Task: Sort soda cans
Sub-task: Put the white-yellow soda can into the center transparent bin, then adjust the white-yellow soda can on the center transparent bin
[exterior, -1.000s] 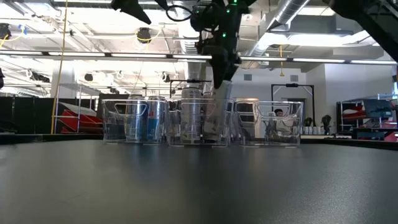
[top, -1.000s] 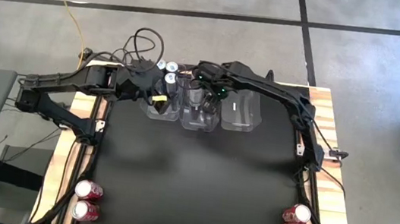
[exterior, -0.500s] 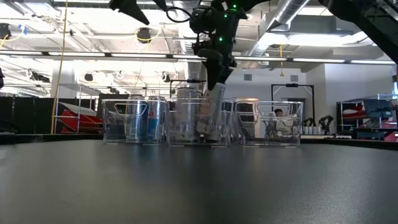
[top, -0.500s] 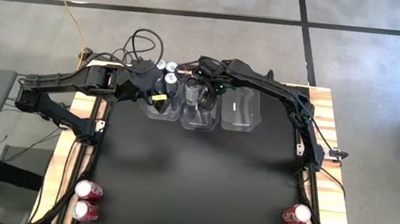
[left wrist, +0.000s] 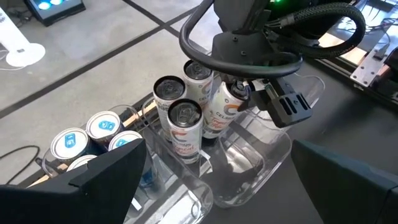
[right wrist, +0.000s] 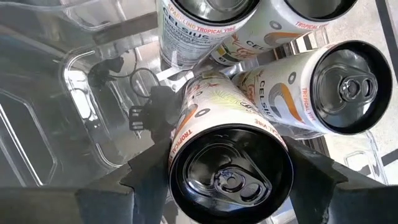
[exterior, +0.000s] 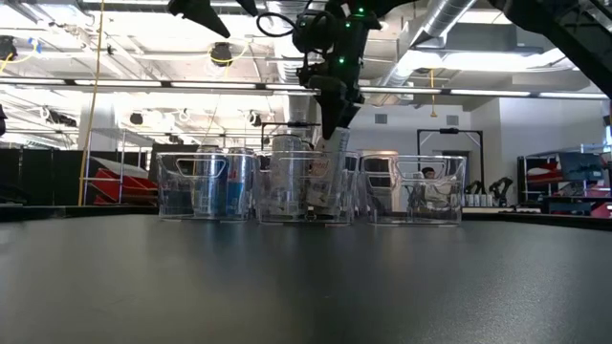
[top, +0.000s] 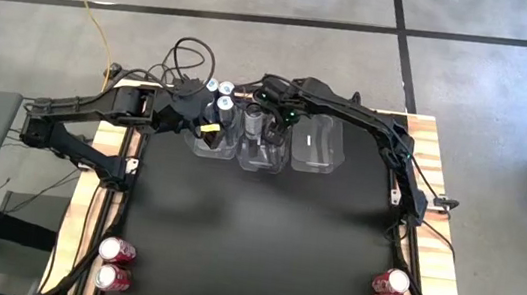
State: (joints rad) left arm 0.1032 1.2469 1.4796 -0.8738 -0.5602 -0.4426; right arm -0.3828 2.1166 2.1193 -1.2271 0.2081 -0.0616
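Change: right gripper [exterior: 330, 129] has shifted slightly above middle bin [top: 261, 152], jaws loosening round white can [right wrist: 231, 163]
Meaning: can delivered, tilted
Left gripper [top: 208, 121]: jaws released

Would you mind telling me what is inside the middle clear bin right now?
The middle bin holds four white cans, one tilted under the right gripper, which partly hides it. The bin floor beneath them is covered.
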